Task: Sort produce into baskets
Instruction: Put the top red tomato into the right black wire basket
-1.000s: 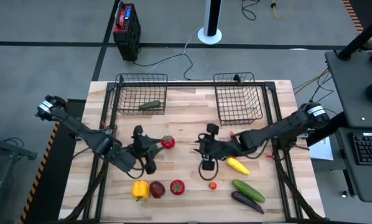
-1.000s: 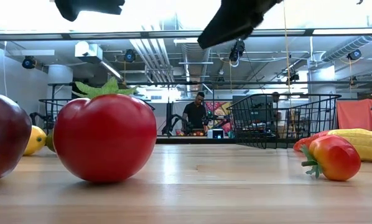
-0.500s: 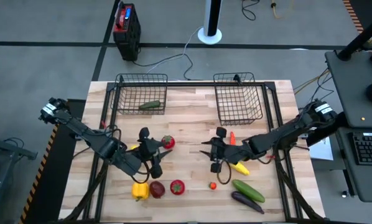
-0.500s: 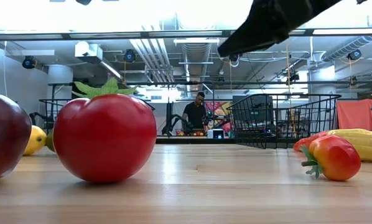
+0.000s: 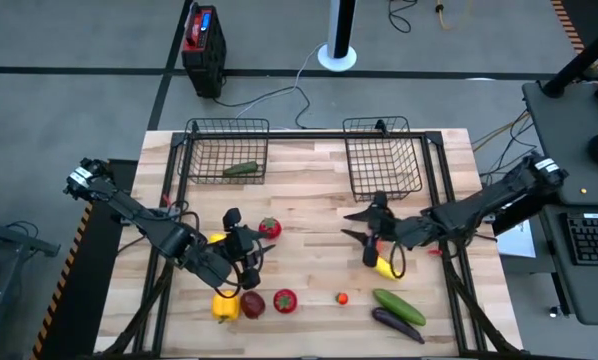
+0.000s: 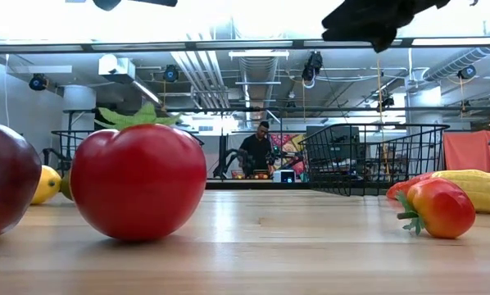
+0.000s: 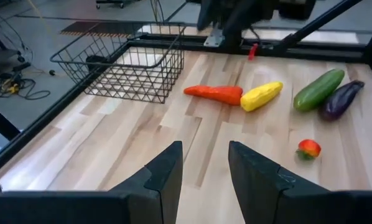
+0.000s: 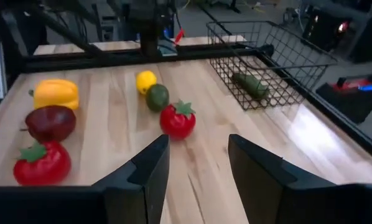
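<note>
High view of the counter: two black wire baskets stand along the far edge. The left basket holds one green cucumber; the right basket holds nothing. The left pincer, fingers parted and empty, hovers between a red tomato and a near row of yellow pepper, dark red fruit and second tomato. The right pincer, also parted and empty, hovers near the right basket, beside a carrot and yellow corn. A second cucumber and an eggplant lie nearer the front edge.
</note>
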`<state>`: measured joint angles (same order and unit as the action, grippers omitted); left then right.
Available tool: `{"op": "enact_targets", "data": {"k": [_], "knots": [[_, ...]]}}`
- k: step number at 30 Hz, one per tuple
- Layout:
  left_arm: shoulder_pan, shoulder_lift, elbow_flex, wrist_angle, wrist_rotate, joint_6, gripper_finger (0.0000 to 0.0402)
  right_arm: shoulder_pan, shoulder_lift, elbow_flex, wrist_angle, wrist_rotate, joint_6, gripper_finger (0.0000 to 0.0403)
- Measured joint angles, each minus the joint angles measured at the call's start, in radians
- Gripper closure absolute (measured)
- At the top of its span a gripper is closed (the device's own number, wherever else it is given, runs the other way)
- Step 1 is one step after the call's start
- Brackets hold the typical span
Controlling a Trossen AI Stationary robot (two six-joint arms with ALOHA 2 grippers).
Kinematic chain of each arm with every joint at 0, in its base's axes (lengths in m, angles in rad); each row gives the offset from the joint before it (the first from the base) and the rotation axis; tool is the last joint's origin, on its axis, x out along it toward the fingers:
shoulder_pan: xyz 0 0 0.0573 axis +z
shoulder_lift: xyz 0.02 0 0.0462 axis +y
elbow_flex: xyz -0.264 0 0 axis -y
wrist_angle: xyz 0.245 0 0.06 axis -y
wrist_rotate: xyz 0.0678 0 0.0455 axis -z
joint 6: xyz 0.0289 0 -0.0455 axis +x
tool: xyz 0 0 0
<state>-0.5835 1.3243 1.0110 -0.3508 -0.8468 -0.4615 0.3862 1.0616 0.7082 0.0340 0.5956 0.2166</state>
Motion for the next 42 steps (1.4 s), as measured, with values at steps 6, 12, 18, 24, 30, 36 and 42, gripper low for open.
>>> {"op": "enact_targets", "data": {"k": [6,12,18,24,30,36,42], "knots": [[0.0,0.0,-0.005,-0.026,0.001,-0.011,0.0284,0.0,-0.092,0.0,-0.175,0.0,0.191,0.0245],[0.007,0.0,-0.005,-0.051,-0.005,-0.012,0.0272,0.0,-0.1,0.0,-0.24,0.008,0.255,0.0245],[0.024,0.005,-0.005,-0.072,0.025,-0.024,0.0223,-0.002,-0.076,0.0,-0.234,0.025,0.247,0.0245],[0.039,0.034,-0.006,-0.129,0.015,-0.089,0.0111,-0.002,-0.058,0.0,-0.229,0.037,0.245,0.0245],[0.067,0.085,-0.007,-0.183,-0.015,-0.135,0.002,-0.002,-0.057,0.0,-0.23,0.037,0.246,0.0245],[0.092,0.158,-0.025,-0.185,-0.031,-0.135,0.0012,-0.002,-0.052,0.0,-0.23,0.061,0.245,0.0245],[0.103,0.223,-0.034,-0.174,-0.033,-0.127,0.0029,-0.002,-0.044,0.0,-0.233,0.062,0.245,0.0245]]}}
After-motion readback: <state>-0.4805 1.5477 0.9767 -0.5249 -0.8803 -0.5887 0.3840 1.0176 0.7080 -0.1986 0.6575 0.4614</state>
